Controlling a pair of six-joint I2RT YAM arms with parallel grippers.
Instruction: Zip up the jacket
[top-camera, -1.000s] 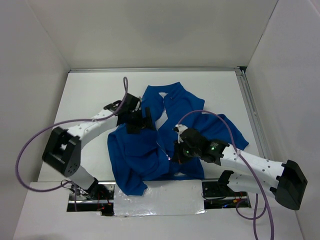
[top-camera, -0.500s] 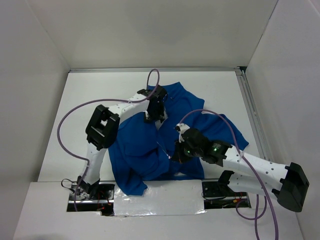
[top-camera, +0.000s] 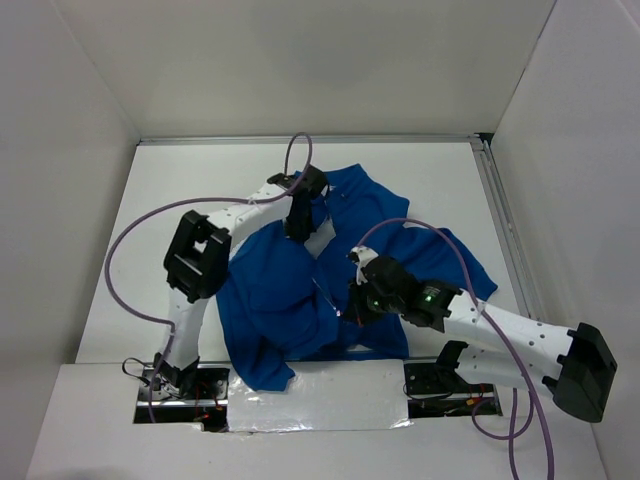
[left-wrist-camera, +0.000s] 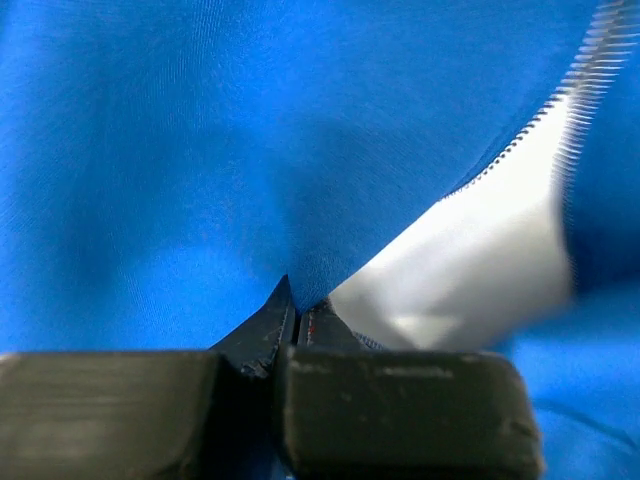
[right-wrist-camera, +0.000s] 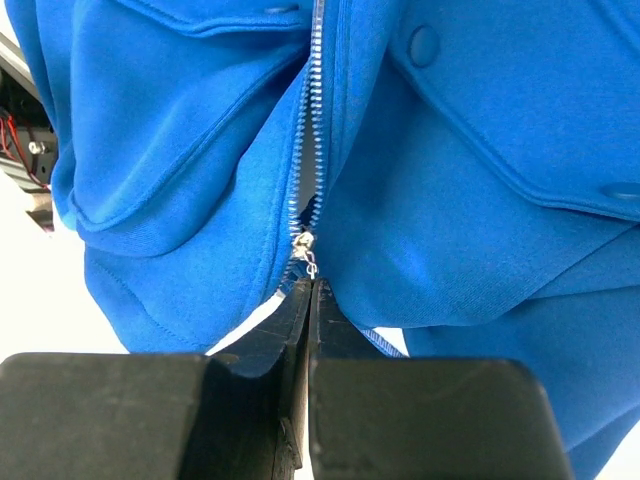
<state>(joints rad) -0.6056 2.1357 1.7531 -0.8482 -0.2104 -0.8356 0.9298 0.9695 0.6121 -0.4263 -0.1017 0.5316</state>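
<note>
The royal-blue jacket (top-camera: 270, 300) lies rumpled on the table, front open at the top with white lining (top-camera: 322, 240) showing. My left gripper (top-camera: 297, 228) sits at the upper left edge of that opening. In the left wrist view it (left-wrist-camera: 297, 303) is shut on a fold of blue fabric beside the lining (left-wrist-camera: 470, 260) and the zipper teeth (left-wrist-camera: 575, 110). My right gripper (top-camera: 352, 308) is low on the front. In the right wrist view it (right-wrist-camera: 311, 284) is shut on the small pull hanging from the zipper slider (right-wrist-camera: 302, 245). Above the slider the zipper (right-wrist-camera: 310, 130) runs up, unjoined.
The jacket rests on a white table (top-camera: 180, 200) boxed in by white walls. A metal rail (top-camera: 500, 220) runs along the right side. A strip of silver tape (top-camera: 320, 400) covers the near edge between the arm bases. Purple cables (top-camera: 130, 250) loop off both arms.
My left arm swung from the jacket's left side up to the edge of the opening near the collar, and its jaws closed on the fabric. The right arm stayed put.
</note>
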